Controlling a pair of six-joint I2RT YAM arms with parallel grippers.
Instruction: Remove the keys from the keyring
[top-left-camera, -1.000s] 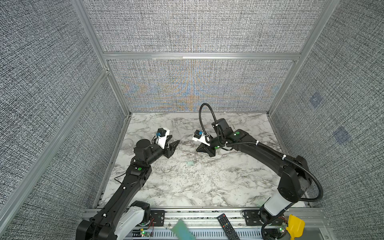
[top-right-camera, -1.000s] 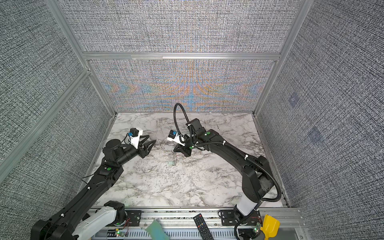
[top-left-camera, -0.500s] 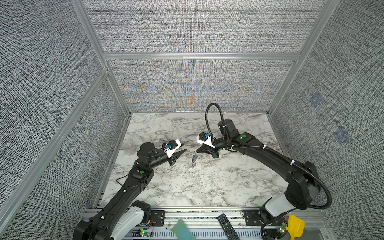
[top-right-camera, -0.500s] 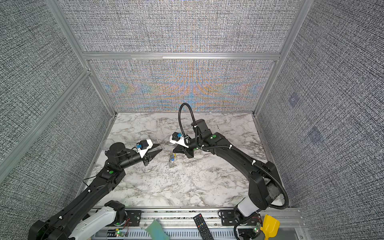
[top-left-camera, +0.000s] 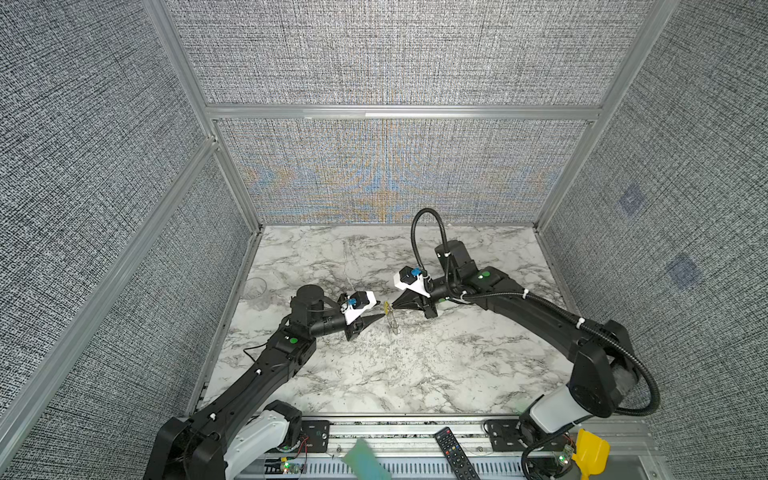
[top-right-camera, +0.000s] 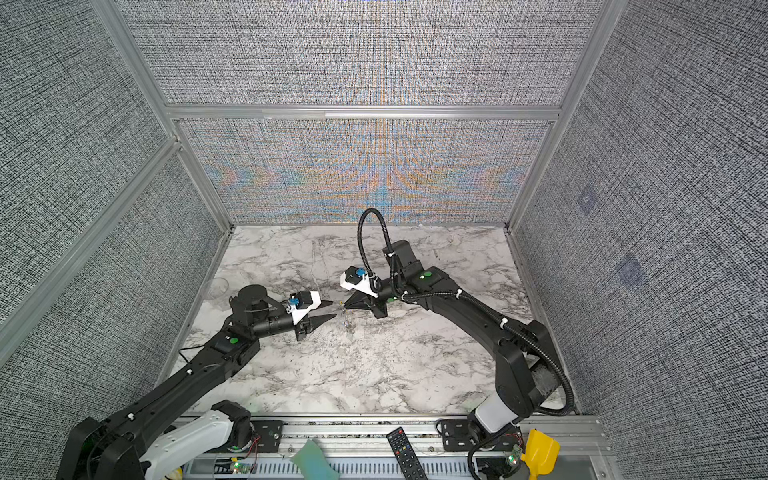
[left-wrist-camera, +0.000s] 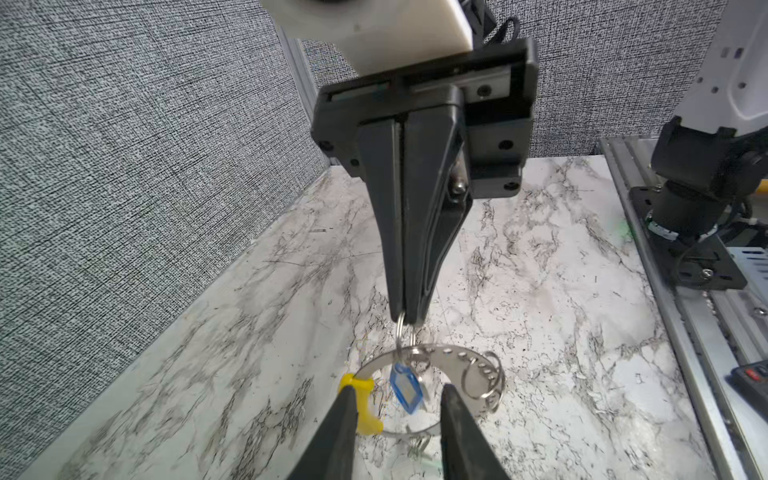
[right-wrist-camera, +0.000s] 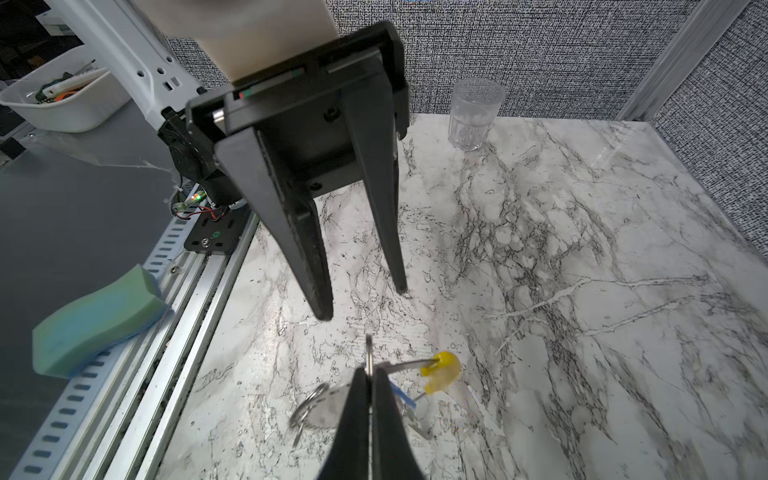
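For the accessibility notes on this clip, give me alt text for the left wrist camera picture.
The right gripper, shut, pinches the small metal ring of a grey keyring with a yellow section, which hangs over the marble table with a blue-headed key. The left gripper, open, points toward it in the foreground.

My marble worktop has a clear glass cup standing upright near the left wall. On the front rail: green sponge, black remote, some yellow plastic thing.
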